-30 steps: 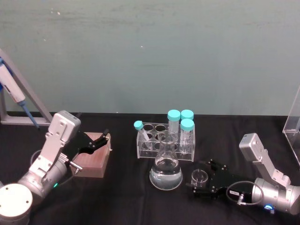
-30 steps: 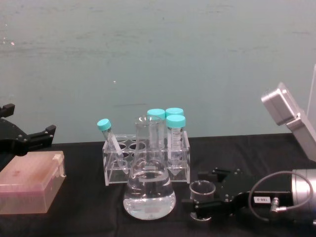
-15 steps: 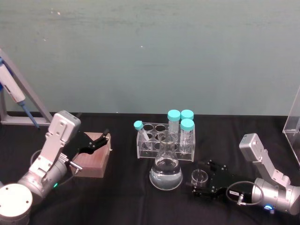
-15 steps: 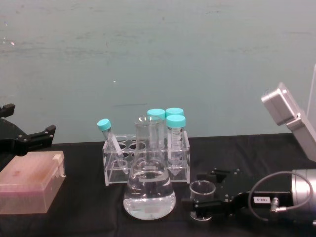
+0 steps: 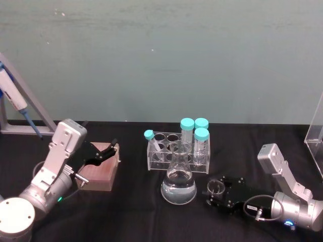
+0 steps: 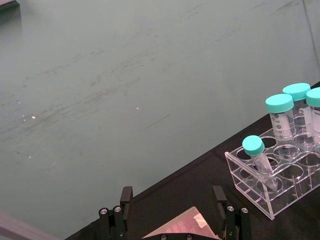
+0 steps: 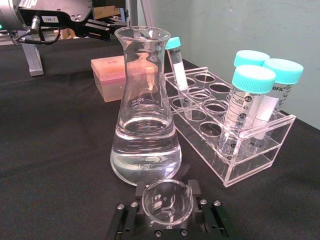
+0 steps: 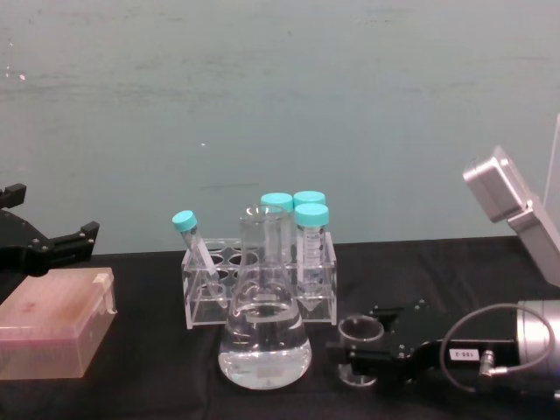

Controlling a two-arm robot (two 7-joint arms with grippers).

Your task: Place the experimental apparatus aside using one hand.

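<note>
Pipette [image 5: 14, 96] hangs on a grey frame [image 5: 20, 129] at the far left of the head view. Next along, the left gripper [image 5: 107, 151] hovers over a pinkish box [image 5: 101, 174] on the black table [image 5: 136, 217]. Its two fingers are spread wide with nothing between them.

Toward the middle stands a clear tube rack [image 5: 171, 156]. It carries one small teal-capped tube [image 5: 149, 135] that leans at its left end and three taller capped tubes [image 5: 187, 132] upright at its right end. Just in front of the rack, nearer the robot, sits the conical flask [image 5: 178, 184], upright, its lower part filled with clear liquid. In the chest view its neck overlaps the rack behind it.

Just right of the flask, close to it but apart, is the small glass beaker [image 5: 216, 186], which is empty. The right gripper [image 5: 222, 195] lies low over the table, reaching in from the right. Its black fingers [image 7: 125, 217] are closed on the beaker, one on each side of the glass. In the chest view the beaker's mouth looks level, and whether its base touches the table cannot be told. A grey cable [image 8: 490, 308] loops from the silver wrist behind this gripper.

At the far right edge stands a clear acrylic box [image 5: 315, 133], well apart from the glassware.
</note>
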